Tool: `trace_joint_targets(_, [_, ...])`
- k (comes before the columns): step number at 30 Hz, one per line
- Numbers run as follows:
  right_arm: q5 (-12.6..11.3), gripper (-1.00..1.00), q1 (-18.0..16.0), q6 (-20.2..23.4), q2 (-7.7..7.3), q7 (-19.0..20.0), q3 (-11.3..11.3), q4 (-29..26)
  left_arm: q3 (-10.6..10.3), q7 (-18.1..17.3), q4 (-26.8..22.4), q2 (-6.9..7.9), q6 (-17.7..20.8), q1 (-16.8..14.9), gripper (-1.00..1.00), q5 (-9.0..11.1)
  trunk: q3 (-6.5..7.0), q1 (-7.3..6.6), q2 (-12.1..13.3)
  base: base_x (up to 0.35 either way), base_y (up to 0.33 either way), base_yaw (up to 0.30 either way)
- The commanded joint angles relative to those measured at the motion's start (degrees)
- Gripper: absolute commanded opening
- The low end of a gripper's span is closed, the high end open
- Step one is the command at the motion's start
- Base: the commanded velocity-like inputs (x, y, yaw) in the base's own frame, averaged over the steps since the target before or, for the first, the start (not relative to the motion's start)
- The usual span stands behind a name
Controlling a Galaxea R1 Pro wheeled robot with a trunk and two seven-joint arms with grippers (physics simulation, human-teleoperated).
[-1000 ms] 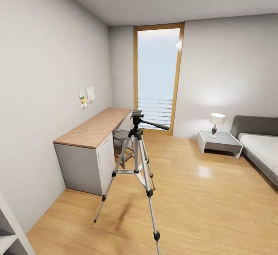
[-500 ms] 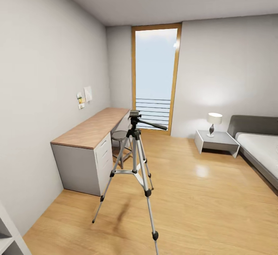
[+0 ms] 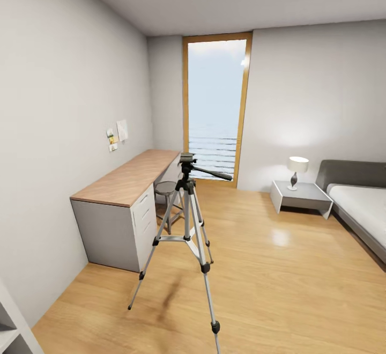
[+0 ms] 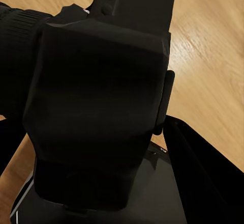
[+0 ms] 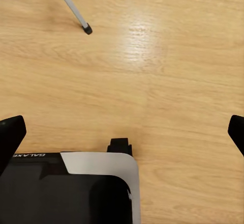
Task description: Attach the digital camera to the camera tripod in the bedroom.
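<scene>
The camera tripod [image 3: 187, 220] stands upright on the wood floor in the middle of the bedroom, silver legs spread, its black head [image 3: 187, 160] bare and the pan handle pointing right. In the right wrist view one tripod foot [image 5: 87, 29] rests on the planks. The digital camera [image 4: 96, 107] looms as a large black block close to the left wrist lens, its lens barrel sticking out to one side. My left gripper [image 4: 101, 158] is shut on it, dark fingers [image 4: 203, 173] flanking the body. My right gripper [image 5: 123, 131] hangs open over bare floor, holding nothing.
A wood-topped desk [image 3: 128, 179] with a stool [image 3: 167, 187] lines the left wall beside the tripod. A nightstand [image 3: 303, 197] with a lamp and a grey bed [image 3: 359, 204] sit at the right. A tall window [image 3: 214, 112] is at the back. Grey shelf corner [image 3: 10, 327] at lower left.
The whole head view shifted slightly a second ago, so the camera moved; since half a second ago it is still. The tripod stands as before.
</scene>
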Motion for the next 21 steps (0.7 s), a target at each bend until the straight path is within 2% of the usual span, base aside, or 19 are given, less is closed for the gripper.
trace_joint_targets(1, [-0.2, 1.00, -0.1, 0.0, -0.01, 0.2, -0.2, 0.1, 0.4, 0.1, 0.0, 0.00, 0.0, -0.1, -1.00, -0.2, -0.10, 0.02, -0.1, 0.000, 0.000, 0.000])
trace_joint_targets(21, [-0.2, 1.00, -0.1, 0.1, 0.13, 0.1, -0.2, 0.1, 0.4, 0.1, 0.0, 0.00, 0.1, -0.1, -1.00, -0.2, -0.10, 0.02, -0.1, 0.000, 0.000, 0.000])
